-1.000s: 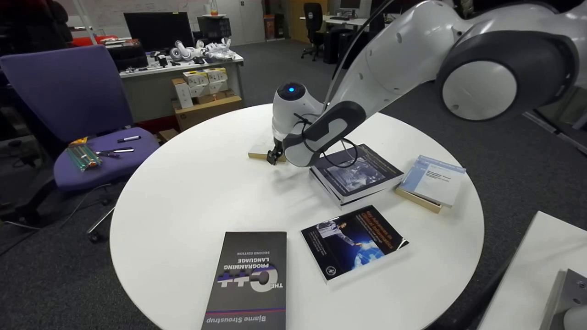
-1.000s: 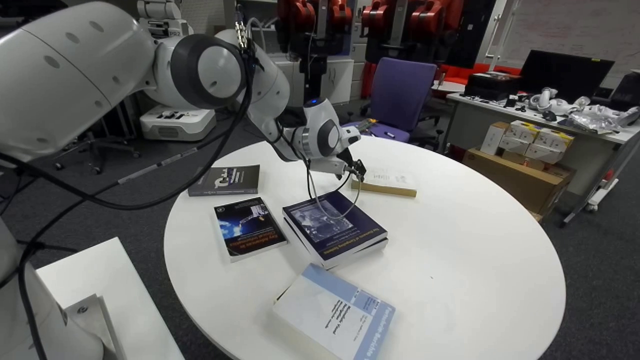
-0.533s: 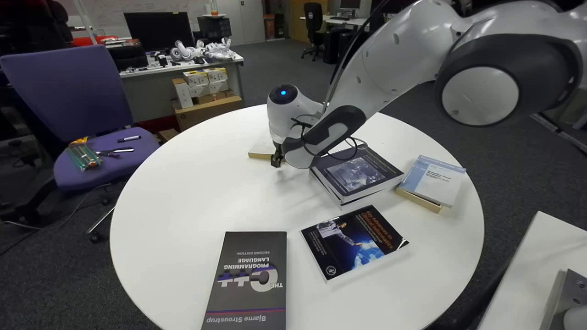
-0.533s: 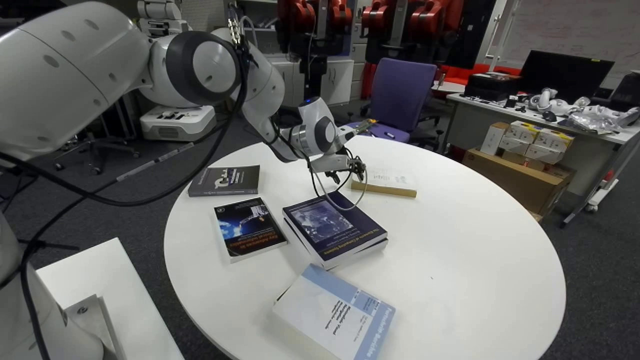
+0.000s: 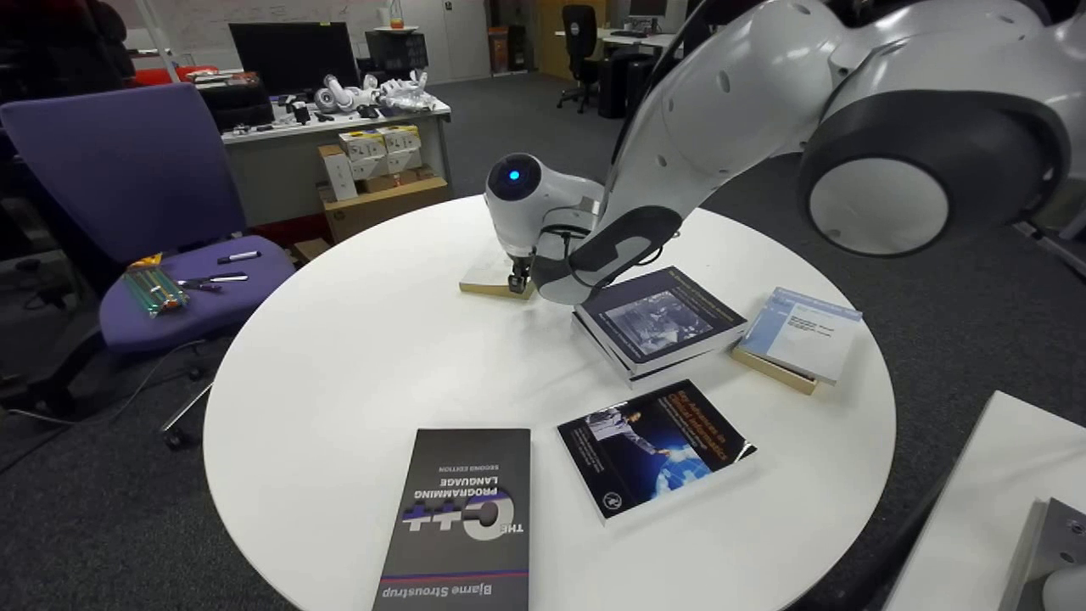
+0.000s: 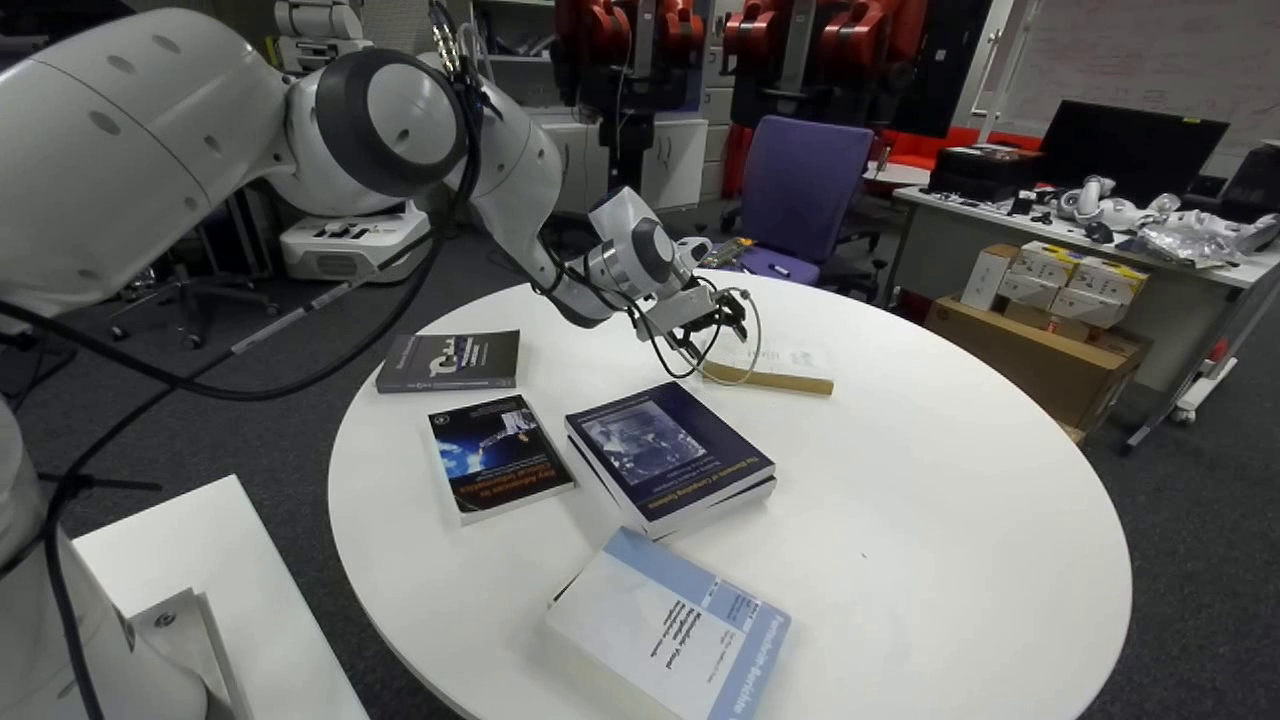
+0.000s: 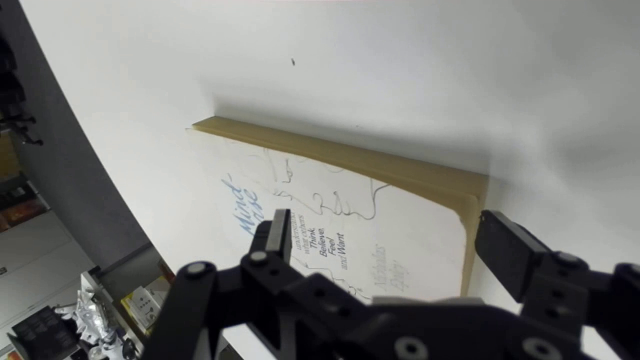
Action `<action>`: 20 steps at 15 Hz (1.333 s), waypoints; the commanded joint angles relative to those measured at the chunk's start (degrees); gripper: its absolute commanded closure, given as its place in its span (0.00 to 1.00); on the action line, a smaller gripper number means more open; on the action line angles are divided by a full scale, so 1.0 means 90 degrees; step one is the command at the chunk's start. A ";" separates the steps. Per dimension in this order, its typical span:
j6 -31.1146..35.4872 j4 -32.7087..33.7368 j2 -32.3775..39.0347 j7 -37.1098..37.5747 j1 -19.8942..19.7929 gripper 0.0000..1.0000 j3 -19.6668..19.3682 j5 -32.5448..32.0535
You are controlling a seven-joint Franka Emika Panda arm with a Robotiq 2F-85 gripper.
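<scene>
Hovering near one white book (image 6: 782, 363), one claw (image 7: 385, 228) has both fingers (image 7: 507, 255) apart, two book stacks (image 6: 668, 455) (image 6: 668, 625) sharing the table (image 6: 930, 520).

In the wrist view the hand (image 7: 385, 227) hides part of the pale book (image 7: 350, 212), and in an exterior view the near grey book (image 5: 462, 518) is cut off.

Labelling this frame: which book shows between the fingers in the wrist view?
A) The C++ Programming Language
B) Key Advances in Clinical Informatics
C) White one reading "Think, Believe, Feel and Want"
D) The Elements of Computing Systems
C: in the wrist view, the white book with those words on its cover shows between the spread fingers.
</scene>
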 commanded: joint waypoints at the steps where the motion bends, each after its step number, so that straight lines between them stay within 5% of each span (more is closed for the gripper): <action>1: -0.0147 0.0373 0.0225 0.0208 0.0185 0.00 -0.0441 -0.0377; 20: -0.0160 0.0487 0.0366 0.0125 0.0364 0.00 -0.0394 -0.0433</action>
